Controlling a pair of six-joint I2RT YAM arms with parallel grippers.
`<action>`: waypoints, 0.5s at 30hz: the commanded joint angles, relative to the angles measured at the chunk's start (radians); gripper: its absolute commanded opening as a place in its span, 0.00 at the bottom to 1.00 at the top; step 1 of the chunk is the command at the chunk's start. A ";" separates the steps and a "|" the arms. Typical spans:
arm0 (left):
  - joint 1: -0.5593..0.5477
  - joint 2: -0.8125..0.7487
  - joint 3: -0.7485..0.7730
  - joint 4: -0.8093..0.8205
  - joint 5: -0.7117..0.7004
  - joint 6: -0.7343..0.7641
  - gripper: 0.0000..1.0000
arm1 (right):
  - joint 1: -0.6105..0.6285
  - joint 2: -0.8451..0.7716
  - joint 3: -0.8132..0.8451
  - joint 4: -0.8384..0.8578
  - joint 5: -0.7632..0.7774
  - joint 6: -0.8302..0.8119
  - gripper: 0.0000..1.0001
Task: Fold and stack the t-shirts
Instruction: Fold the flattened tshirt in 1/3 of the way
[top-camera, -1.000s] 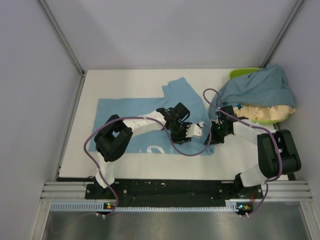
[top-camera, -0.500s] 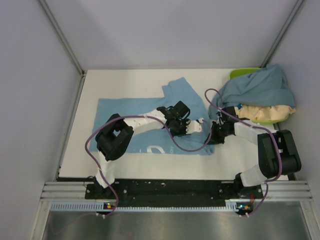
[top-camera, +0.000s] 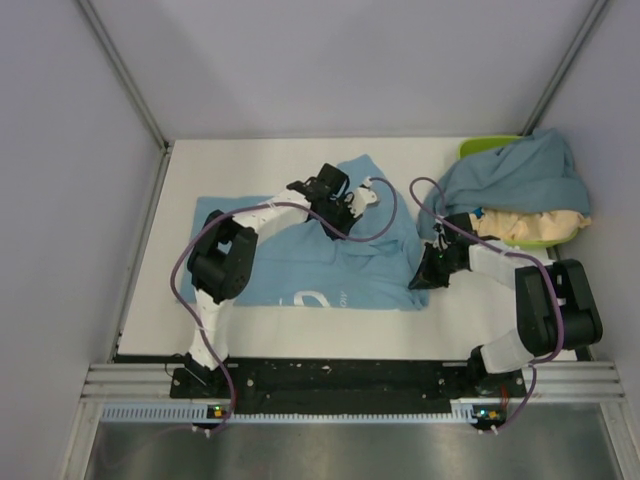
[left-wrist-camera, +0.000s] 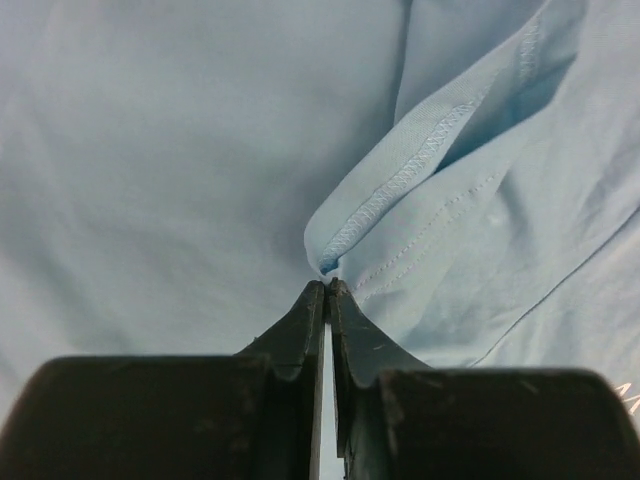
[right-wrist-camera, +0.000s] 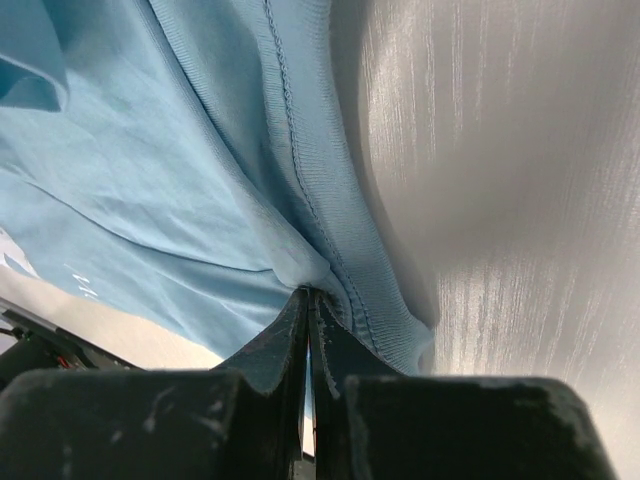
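Left tool (left-wrist-camera: 327, 290) pinches a hem fold of the sky-blue t-shirt (top-camera: 290, 265); right tool (right-wrist-camera: 308, 297) pinches its right edge, low over the worktop (top-camera: 240, 160).

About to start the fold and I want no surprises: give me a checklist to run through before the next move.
1. Left gripper shut on a hem of the sky-blue shirt: ok.
2. Right gripper shut on its ribbed edge: ok.
3. Sky-blue shirt lying flat: not ok, the cloth bunches at both grips.
4. Slate-blue shirt and beige shirt out of the way: ok, heaped on the lime-green tray.
5. Left arm's cable free of the cloth: cannot tell.
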 joint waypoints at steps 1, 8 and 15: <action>0.039 0.004 0.011 0.045 -0.045 -0.114 0.10 | -0.012 0.025 -0.039 -0.003 0.079 -0.036 0.00; 0.095 -0.046 -0.042 0.083 -0.143 -0.183 0.41 | -0.012 0.016 -0.025 -0.020 0.085 -0.047 0.00; 0.090 -0.143 -0.026 0.054 0.015 -0.154 0.37 | -0.013 -0.051 0.076 -0.038 -0.002 -0.093 0.00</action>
